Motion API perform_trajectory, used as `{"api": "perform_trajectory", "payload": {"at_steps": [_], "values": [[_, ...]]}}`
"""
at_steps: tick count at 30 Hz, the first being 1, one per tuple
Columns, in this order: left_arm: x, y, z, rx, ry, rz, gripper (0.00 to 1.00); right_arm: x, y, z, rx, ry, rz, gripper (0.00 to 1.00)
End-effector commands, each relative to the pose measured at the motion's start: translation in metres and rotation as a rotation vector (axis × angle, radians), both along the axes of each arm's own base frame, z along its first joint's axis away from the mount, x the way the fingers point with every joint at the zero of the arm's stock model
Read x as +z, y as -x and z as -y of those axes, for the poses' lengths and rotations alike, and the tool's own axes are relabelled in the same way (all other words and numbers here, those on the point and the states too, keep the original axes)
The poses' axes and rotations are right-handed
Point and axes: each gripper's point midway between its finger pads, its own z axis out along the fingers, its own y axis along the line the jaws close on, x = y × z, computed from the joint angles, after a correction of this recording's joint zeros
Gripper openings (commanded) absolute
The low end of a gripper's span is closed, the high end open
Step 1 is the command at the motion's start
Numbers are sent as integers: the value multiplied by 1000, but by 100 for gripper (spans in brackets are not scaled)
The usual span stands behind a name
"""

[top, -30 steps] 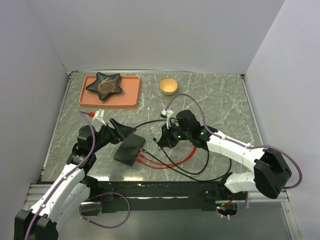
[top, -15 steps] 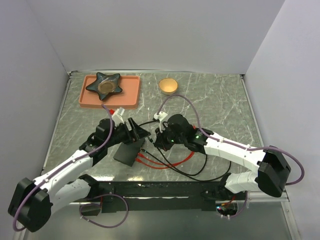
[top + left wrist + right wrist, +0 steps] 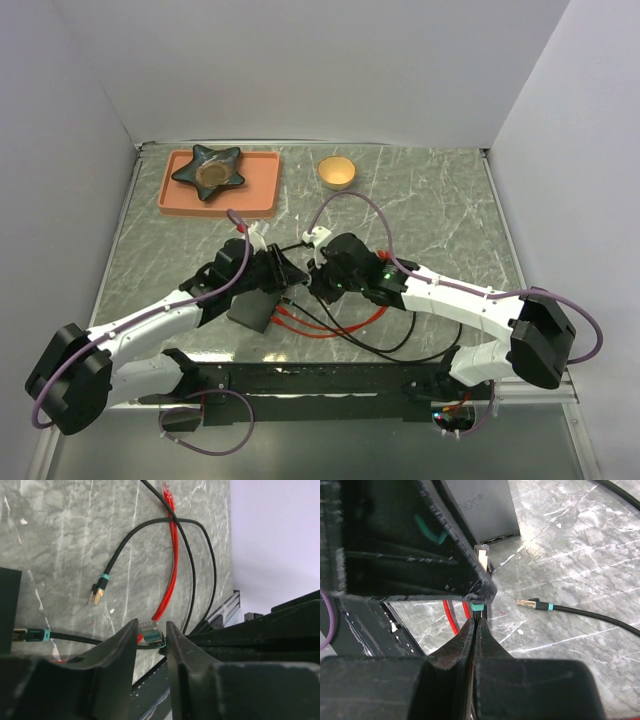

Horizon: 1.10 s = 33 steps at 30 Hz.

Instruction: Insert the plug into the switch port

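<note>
The flat black switch [image 3: 252, 304] lies left of the table's centre, toward the front; its port edge [image 3: 502, 534] faces the grippers, and one teal-banded plug [image 3: 30, 635] sits in it. My right gripper [image 3: 319, 281] [image 3: 475, 620] is shut on a black cable just behind a teal-banded plug [image 3: 151, 632] [image 3: 482, 559], holding it above the table. My left gripper [image 3: 286, 270] [image 3: 151, 625] has reached over the switch, its fingers [image 3: 125, 645] closed in on the sides of that same plug. Another loose plug [image 3: 99, 592] [image 3: 532, 603] lies on the marble.
Red cables [image 3: 322, 331] and a black cable loop [image 3: 395, 338] trail over the marble toward the front rail [image 3: 330, 376]. A salmon tray [image 3: 255, 200] with a dark star-shaped dish [image 3: 208, 170] stands at the back left, a small yellow bowl [image 3: 337, 172] at the back middle.
My left arm has swung right across the switch to the right gripper, and its jaws have narrowed around the plug. The right gripper shifted slightly left, staying shut.
</note>
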Motion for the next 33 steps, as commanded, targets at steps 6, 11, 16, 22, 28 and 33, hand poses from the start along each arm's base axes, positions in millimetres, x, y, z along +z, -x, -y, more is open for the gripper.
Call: {"api": "perform_trajectory", "payload": {"at_steps": [6,11,16,22,28,33], "values": [[27,-18,16,25,56,95,1,27,-5,-8,-13,-46,52,0],[33,-12,16,0,86,157,1,32,-8,-2,-59,-72,70,40],[55,-7,10,1,136,242,1,42,-9,0,-45,-168,68,63],[74,2,8,-24,182,324,1,68,5,-5,97,-392,21,70],[95,13,1,-32,240,417,1,79,21,-5,194,-462,-12,80],[99,12,-10,15,230,448,1,89,25,-3,212,-500,-3,96]]}}
